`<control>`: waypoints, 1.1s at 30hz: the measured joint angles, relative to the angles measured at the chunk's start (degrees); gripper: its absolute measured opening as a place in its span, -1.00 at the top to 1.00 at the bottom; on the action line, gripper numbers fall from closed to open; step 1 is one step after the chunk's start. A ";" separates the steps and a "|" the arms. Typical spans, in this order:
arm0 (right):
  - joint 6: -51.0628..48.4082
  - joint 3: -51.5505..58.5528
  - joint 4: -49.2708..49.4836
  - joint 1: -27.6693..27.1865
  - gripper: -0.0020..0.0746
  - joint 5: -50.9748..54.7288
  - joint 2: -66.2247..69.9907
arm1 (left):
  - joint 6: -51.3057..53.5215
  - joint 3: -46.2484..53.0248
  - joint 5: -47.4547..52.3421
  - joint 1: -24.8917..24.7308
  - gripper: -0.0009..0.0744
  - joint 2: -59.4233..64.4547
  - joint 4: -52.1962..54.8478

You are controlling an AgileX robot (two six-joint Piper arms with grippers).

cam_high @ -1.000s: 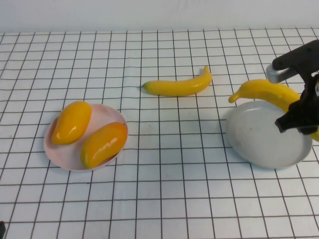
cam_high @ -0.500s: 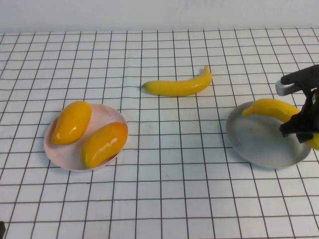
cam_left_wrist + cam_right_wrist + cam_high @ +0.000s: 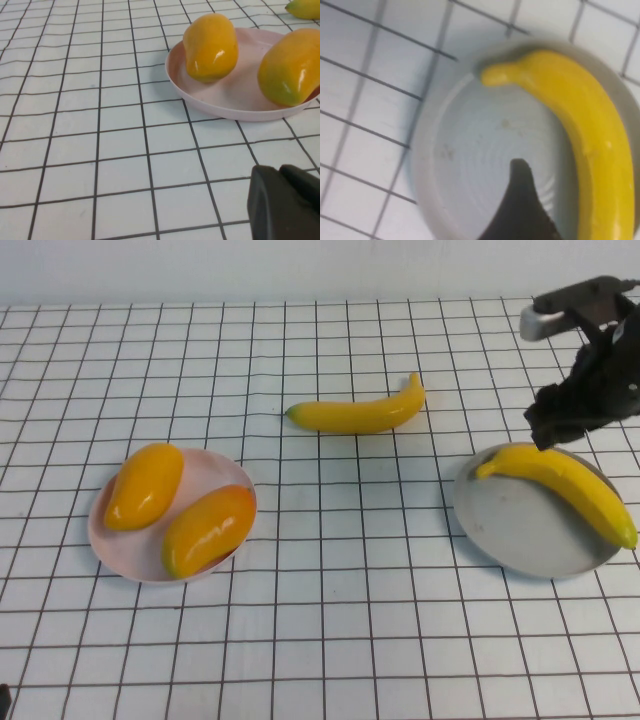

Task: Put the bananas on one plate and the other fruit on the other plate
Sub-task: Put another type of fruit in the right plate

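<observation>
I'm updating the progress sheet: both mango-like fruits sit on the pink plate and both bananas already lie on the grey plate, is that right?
Not quite. The high view shows only one banana on the grey plate; the other banana lies on the table. Both mango-like fruits do sit on the pink plate.

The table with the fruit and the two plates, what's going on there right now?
A two-armed robot is sorting fruit. The right gripper hangs just above the far edge of the grey plate, holding nothing; one banana lies across that plate. The second banana is on the table, not yet plated. Both mango-like fruits sit on the pink plate. The left gripper is parked low beside the pink plate, jaws shut.
</observation>
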 joint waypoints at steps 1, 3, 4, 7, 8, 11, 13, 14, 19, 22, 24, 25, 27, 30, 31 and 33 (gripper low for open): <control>-3.00 -1.58 2.83 0.00 -0.21 0.29 0.00 | 0.00 0.00 0.00 0.00 0.99 0.00 0.00; -8.68 -4.16 7.20 0.00 -0.21 0.66 0.11 | 0.00 0.00 0.00 0.00 0.99 0.00 0.00; -10.47 -5.11 8.19 0.12 -0.21 0.83 0.10 | 0.00 0.00 0.00 0.00 0.99 0.00 0.00; -13.58 -8.39 9.09 1.57 -0.21 2.53 1.28 | 0.00 0.00 0.00 0.00 0.99 0.00 0.00; -13.93 -9.47 9.09 2.40 -0.21 3.60 1.89 | 0.00 0.00 0.00 0.00 0.99 0.00 0.00; -15.57 -12.11 9.09 6.01 -0.21 6.39 3.63 | 0.00 0.00 0.00 0.00 0.99 0.00 0.00; -17.82 -13.55 9.09 9.13 -0.21 6.85 4.53 | 0.00 0.00 0.00 0.00 0.98 0.00 0.00; -19.17 -14.17 8.69 10.97 -0.21 6.66 4.90 | 0.00 0.00 0.00 0.00 0.99 0.00 0.00; -21.53 -16.55 4.25 17.79 -0.21 1.81 7.87 | 0.00 0.00 0.00 0.00 0.99 0.00 0.00; -21.75 -18.72 2.14 18.52 -0.21 -0.12 11.21 | 0.00 0.00 0.00 0.00 0.99 0.00 0.00; -21.78 -20.69 0.63 18.62 -0.21 -0.28 14.24 | 0.00 0.00 0.00 0.00 0.99 0.00 0.00; -21.88 -21.58 0.24 18.62 -0.21 -0.28 15.86 | 0.00 0.00 0.00 0.00 0.99 0.00 0.00; -21.99 -24.12 -0.47 18.62 -0.21 -0.28 19.07 | 0.00 0.00 0.00 0.00 0.99 0.00 0.00; -22.08 -28.21 -0.47 18.62 -0.21 -0.37 23.04 | 0.00 0.00 0.00 0.00 0.99 0.00 0.00; -22.08 -29.72 -0.47 18.62 -0.21 -0.60 24.01 | 0.00 0.00 0.00 0.00 0.99 0.00 0.00; -22.08 -32.63 -0.47 18.62 -0.21 -1.15 26.15 | 0.00 0.00 0.00 0.00 0.99 0.00 0.00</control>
